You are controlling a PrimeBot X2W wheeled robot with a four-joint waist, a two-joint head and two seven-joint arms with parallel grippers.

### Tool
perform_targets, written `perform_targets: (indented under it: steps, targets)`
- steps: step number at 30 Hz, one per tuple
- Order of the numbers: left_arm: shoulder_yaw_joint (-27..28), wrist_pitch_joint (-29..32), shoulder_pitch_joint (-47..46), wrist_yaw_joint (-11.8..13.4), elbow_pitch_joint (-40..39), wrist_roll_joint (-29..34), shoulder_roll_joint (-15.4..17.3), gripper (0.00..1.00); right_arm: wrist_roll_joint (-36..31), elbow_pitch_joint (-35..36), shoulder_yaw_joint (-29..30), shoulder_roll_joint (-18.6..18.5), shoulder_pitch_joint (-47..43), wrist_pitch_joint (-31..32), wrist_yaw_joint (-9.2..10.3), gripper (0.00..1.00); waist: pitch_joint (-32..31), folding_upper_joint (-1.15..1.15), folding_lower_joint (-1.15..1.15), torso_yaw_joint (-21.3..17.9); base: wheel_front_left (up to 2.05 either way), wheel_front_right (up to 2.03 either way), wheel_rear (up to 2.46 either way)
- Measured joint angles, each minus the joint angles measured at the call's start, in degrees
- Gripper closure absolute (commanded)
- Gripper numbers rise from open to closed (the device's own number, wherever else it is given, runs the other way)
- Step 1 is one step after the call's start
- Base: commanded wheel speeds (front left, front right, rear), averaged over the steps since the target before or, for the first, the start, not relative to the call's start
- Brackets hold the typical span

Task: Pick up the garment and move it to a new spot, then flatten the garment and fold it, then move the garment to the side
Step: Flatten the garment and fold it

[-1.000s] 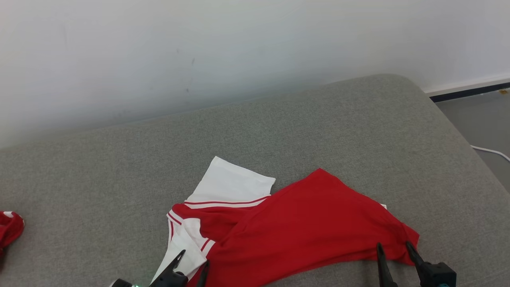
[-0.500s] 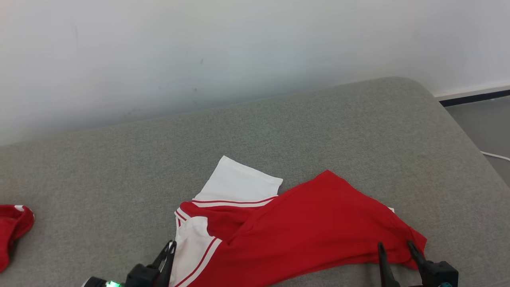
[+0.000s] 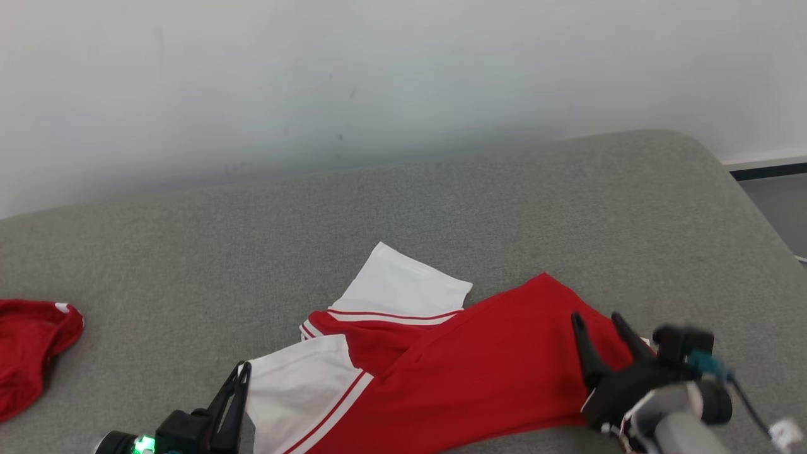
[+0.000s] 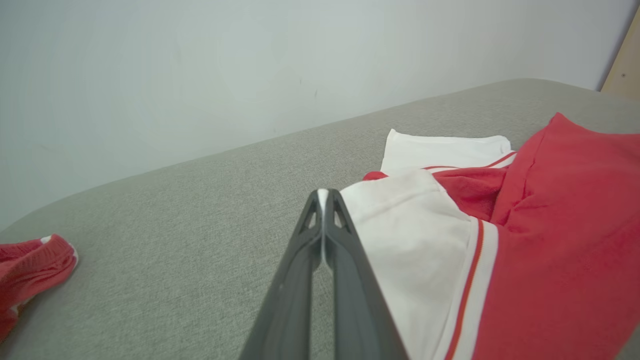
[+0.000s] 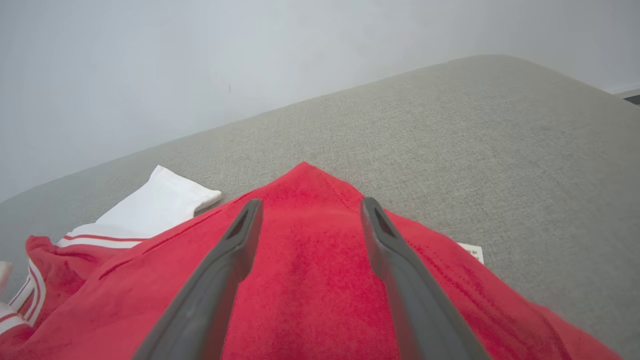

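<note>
**Item 1, left gripper** (image 4: 322, 200): the dark fingers are pressed together, with a sliver of white cloth pinched between the tips. It grips the outer edge of the near sleeve (image 4: 410, 235), low over the front left of the cushion.

**Item 2, right gripper** (image 5: 311, 205): the fingers are spread wide with nothing between them. It is poised over the red body cloth toward its right end. I cannot tell whether the tips touch the cloth.

**Item 3, garment** (image 3: 473, 372): a red shirt with white sleeves and red-and-white stripe trim. It lies rumpled near the front edge of the cushion, from the middle to the right. The far sleeve (image 3: 410, 284) lies flat and points toward the wall. The red body rises to a peak on its far side. A small white label (image 5: 472, 250) peeps out at the right edge.

**Item 4, grey cushion** (image 3: 441, 208): woven cover with a rounded far right corner. Everything listed here rests on it.

**Item 5, second red cloth** (image 3: 31, 353): bunched at the far left, well apart from the garment.

**Item 6, pale wall** (image 3: 378, 75): stands directly behind the cushion.
</note>
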State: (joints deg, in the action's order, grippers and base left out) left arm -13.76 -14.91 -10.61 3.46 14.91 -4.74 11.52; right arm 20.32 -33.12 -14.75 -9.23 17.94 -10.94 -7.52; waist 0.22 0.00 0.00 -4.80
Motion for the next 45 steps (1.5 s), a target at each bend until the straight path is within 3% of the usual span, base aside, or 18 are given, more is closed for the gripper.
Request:
perform_targets:
  steps: [5,13,27,29,30,31,32,45]
  targets:
    - [-0.18,0.26,-1.37,-0.40,-1.58,-0.26,0.27,1.00,5.32,-5.13,-6.11,-5.28,10.20,7.14,0.01,0.00,1.93,0.00,0.00,0.87,0.00,0.00,0.00]
    - [-0.74,0.63,-4.40,-1.20,-3.74,-0.27,0.91,1.00,8.50,-14.05,-15.29,-8.68,22.69,15.58,0.01,0.00,6.25,0.01,0.01,2.86,0.00,0.00,0.00]
    - [-1.15,1.46,-6.15,-1.36,-5.23,-0.27,2.53,1.00,9.48,-26.31,-25.74,-8.81,30.68,19.00,0.01,0.02,10.59,0.00,0.00,5.26,0.00,0.00,0.00]
    - [-1.21,1.77,-6.16,-1.35,-5.56,-0.29,2.76,1.00,9.48,-27.44,-26.77,-8.71,31.30,18.69,0.01,0.17,10.71,0.00,0.00,5.27,0.00,0.00,0.00]
    - [-1.21,1.83,-6.17,-1.35,-5.77,-0.29,2.86,1.00,9.47,-27.98,-27.30,-8.65,31.62,18.16,0.01,0.53,10.77,0.00,0.00,5.27,0.00,0.00,0.00]
    - [-1.21,2.02,-6.19,-1.36,-5.92,-0.30,3.02,1.00,9.46,-28.52,-27.80,-8.58,32.10,17.89,0.00,0.66,10.83,0.00,0.00,5.26,0.00,0.00,0.00]
    - [-1.16,2.20,-6.19,-1.35,-6.03,-0.37,3.20,1.00,9.46,-29.00,-28.28,-8.55,32.47,17.58,0.00,1.00,10.87,0.00,0.00,5.23,0.00,0.00,0.00]
    - [0.70,1.13,-9.84,-1.93,-10.02,-1.78,6.08,1.00,9.69,-32.81,-29.18,-8.23,38.13,6.10,0.00,1.00,7.50,0.00,0.00,3.96,0.00,0.00,0.00]
